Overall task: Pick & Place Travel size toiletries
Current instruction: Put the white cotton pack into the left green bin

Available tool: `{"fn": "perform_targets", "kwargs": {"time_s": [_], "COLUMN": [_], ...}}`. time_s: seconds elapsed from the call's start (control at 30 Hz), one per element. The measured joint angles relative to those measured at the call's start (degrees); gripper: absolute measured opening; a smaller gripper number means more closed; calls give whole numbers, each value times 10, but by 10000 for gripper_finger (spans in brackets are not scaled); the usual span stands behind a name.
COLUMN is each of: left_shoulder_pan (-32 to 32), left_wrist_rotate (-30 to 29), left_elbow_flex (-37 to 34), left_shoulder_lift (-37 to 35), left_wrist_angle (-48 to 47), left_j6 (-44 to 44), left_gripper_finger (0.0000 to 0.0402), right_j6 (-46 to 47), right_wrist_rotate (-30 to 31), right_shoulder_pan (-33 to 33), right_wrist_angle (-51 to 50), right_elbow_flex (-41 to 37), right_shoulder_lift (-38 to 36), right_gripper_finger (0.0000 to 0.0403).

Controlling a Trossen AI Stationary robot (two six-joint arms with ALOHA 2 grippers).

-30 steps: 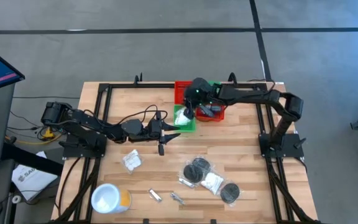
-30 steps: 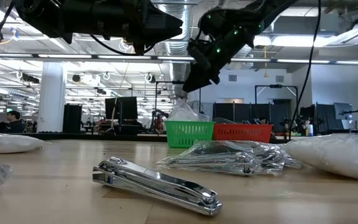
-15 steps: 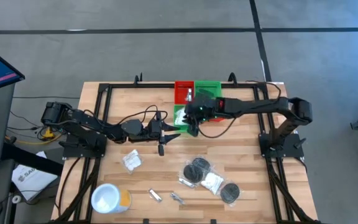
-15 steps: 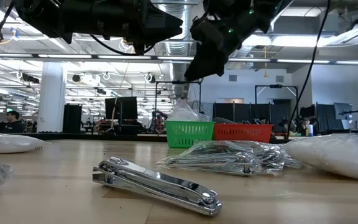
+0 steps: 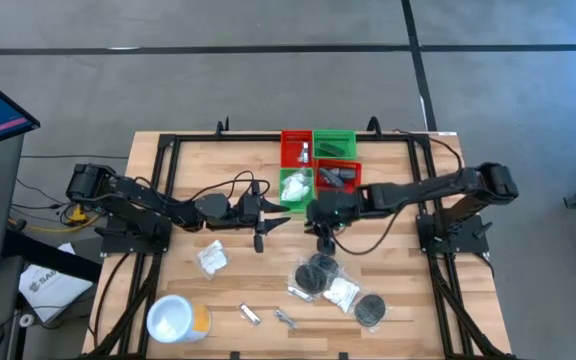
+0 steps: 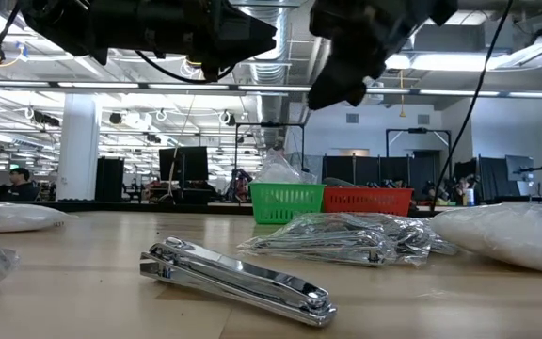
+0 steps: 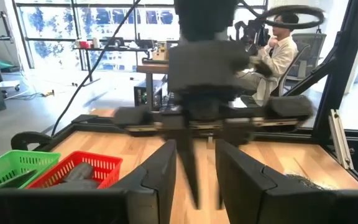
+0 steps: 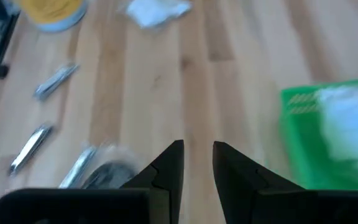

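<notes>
Travel size toiletries lie on the table's near half: a white packet [image 5: 212, 258] at left, three wrapped black discs [image 5: 318, 272] [image 5: 371, 308] with another white packet [image 5: 343, 292] among them, and three thin silver pieces [image 5: 251, 315] [image 5: 284, 319]. My right gripper [image 5: 325, 243] [image 8: 197, 149] hangs open just beyond the discs, slanting down, with nothing between its fingers. My left gripper [image 5: 280, 216] [image 7: 196, 149] stands level and open at mid-table, left of the right one. A white packet [image 5: 293, 183] rests inside the near green bin [image 5: 297, 202].
Red and green bins [image 5: 296, 148] [image 5: 334, 145] [image 5: 338, 178] stand in a block at the table's far middle, some with small items inside. A white tub with an orange side [image 5: 176, 318] sits at the near left. Black frame rails run along the table's edges.
My right gripper has swung from above the bins toward the table's near edge and a little to the right, and now hangs over the bare wood just beyond the black discs. The things on the table have stayed where they were.
</notes>
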Motion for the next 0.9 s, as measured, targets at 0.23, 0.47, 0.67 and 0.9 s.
{"fn": "perform_targets", "kwargs": {"time_s": [0.23,0.47,0.67,0.9], "left_shoulder_pan": [0,0,-4,-21], "left_wrist_rotate": [4,4,16,24], "left_elbow_flex": [0,0,0,0], "left_shoulder_lift": [0,0,0,0], "left_wrist_angle": [0,0,-13,-13], "left_j6": [0,-14,-35,-35], "left_gripper_finger": [104,104,104,104], "right_j6": [54,113,185,263], "right_wrist_rotate": [1,13,47,75], "right_shoulder_pan": [66,129,181,242], "right_wrist_angle": [-46,-69,-93,-135], "right_elbow_flex": [0,0,0,1], "right_shoulder_lift": [0,0,0,1], "right_gripper_finger": [77,77,77,77]}}
